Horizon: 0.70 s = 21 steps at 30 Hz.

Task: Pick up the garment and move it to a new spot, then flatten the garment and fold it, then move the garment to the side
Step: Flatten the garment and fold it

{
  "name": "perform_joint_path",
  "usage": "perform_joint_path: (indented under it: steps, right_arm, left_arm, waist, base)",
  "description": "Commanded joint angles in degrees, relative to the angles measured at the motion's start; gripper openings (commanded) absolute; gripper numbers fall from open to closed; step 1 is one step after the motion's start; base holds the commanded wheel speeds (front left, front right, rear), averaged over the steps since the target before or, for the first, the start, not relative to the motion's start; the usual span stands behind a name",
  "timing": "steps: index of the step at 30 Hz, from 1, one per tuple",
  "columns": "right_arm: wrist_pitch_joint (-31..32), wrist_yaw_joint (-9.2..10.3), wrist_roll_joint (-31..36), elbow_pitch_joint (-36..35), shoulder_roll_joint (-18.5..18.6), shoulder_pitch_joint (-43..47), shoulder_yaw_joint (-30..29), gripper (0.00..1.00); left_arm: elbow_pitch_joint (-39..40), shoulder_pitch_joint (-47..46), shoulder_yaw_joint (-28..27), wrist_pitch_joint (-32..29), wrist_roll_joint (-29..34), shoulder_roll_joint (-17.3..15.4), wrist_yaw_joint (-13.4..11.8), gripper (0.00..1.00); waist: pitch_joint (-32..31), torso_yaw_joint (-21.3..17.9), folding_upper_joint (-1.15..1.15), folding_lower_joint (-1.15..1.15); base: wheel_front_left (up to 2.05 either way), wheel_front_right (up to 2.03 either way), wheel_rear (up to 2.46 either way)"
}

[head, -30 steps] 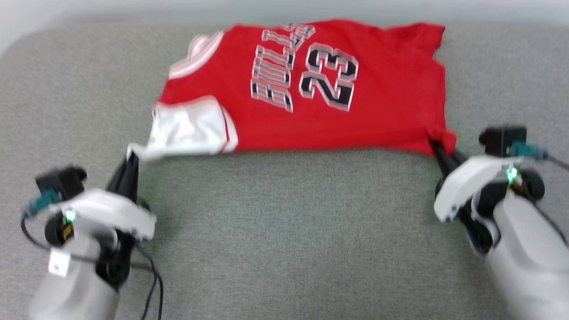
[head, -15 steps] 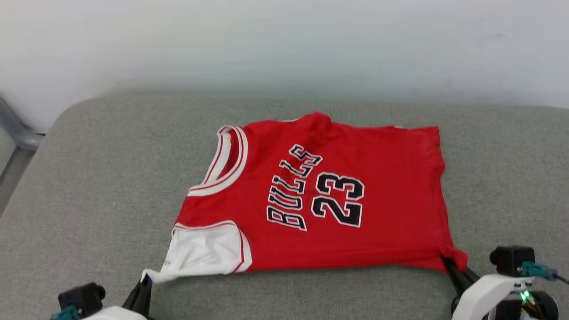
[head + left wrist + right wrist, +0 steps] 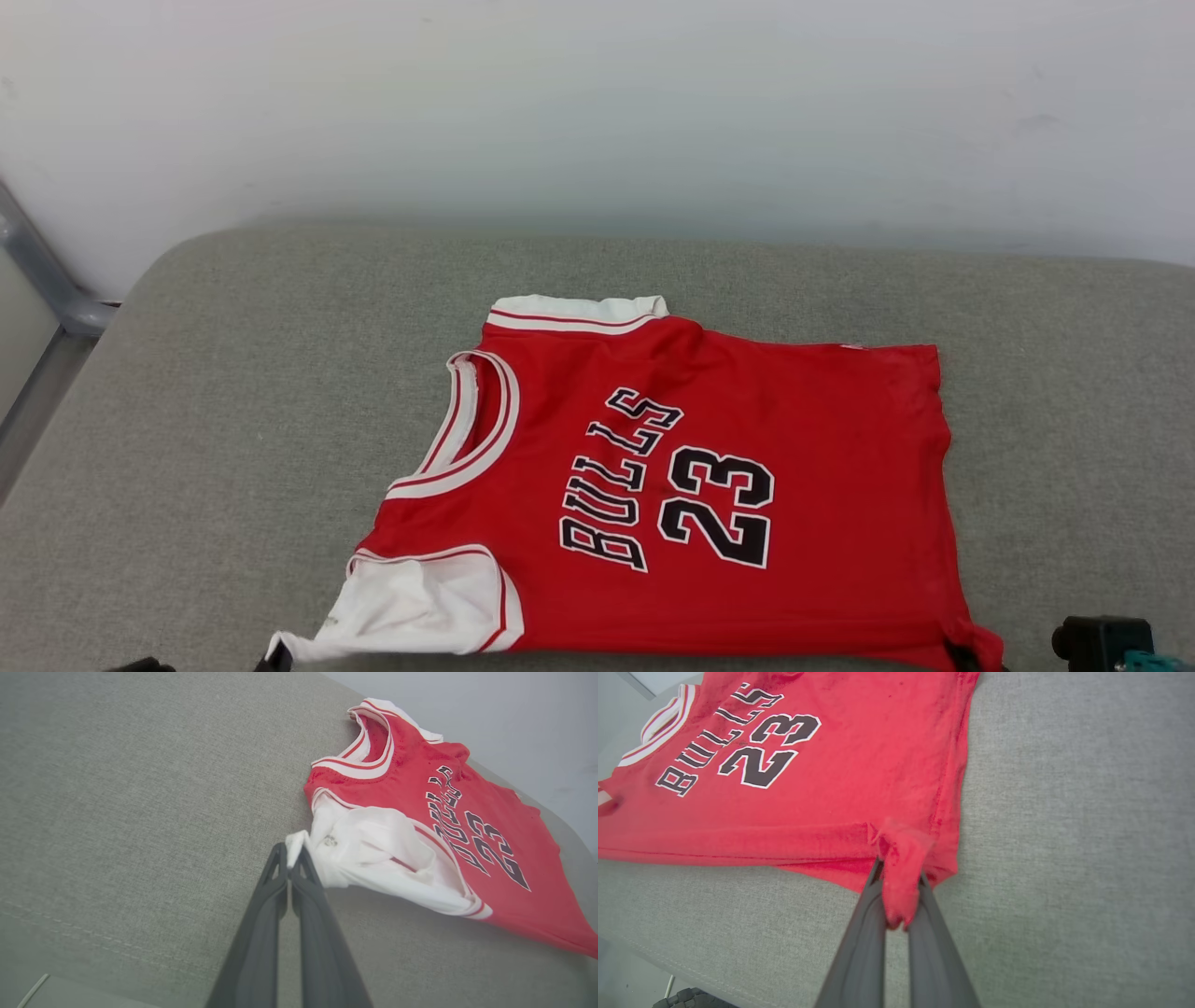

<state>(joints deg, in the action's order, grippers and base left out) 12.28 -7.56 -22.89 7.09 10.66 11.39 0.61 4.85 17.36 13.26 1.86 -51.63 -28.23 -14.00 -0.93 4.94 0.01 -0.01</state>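
Observation:
The garment (image 3: 709, 485), a red jersey with "BULLS 23" facing up, lies spread on the grey cushion with its neck to the left. One white sleeve (image 3: 579, 313) shows at its far edge. My left gripper (image 3: 290, 854) is shut on the corner of the near white sleeve (image 3: 373, 849), and its tip peeks in at the head view's bottom edge (image 3: 275, 661). My right gripper (image 3: 899, 882) is shut on a bunched red hem corner (image 3: 903, 849) at the garment's near right. That corner is lifted slightly off the cushion (image 3: 976, 644).
The grey cushion (image 3: 233, 420) stretches wide around the garment, with bare fabric to the left, right and behind. A white wall (image 3: 597, 112) rises behind it. A grey metal frame (image 3: 47, 299) stands at the far left. The cushion's front edge (image 3: 654, 956) runs close below my grippers.
The head camera has tilted up, so the garment and both grippers sit lower in the picture. The far white sleeve has come into sight at the garment's far edge. Both grips are unchanged.

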Motion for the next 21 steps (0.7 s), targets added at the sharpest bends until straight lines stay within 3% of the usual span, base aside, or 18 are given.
perform_joint_path:
  steps: [1,5,11,21]
  right_arm:
    - [0.72,0.14,0.65,-1.33,0.11,0.85,-1.08,0.00]
    - [4.18,0.13,2.23,-6.66,-0.82,-0.16,-1.24,0.00]
    - [8.92,0.12,4.83,-10.81,-1.03,-6.96,-0.34,0.00]
    - [11.67,0.12,7.39,-5.64,-1.08,-17.59,0.48,0.00]
  left_arm:
    - [1.38,0.00,-0.86,0.05,0.57,-0.91,-0.71,0.00]
    - [5.28,-2.75,-1.40,-0.16,1.11,-1.51,-1.10,0.00]
    - [4.12,-11.59,-0.16,-0.48,1.99,-1.13,1.41,0.00]
    - [-7.35,-27.04,2.24,-2.81,1.15,-0.28,7.51,0.00]
  waist:
    - [0.24,0.00,-0.01,0.01]
    - [1.94,-0.61,-0.01,0.01]
    - [7.79,-1.51,-0.01,0.01]
    - [16.08,-1.85,-0.01,0.01]
  base:
    - [0.00,0.00,0.00]
    - [0.00,0.00,0.00]
    - [0.00,0.00,0.00]
    - [0.00,0.00,0.00]
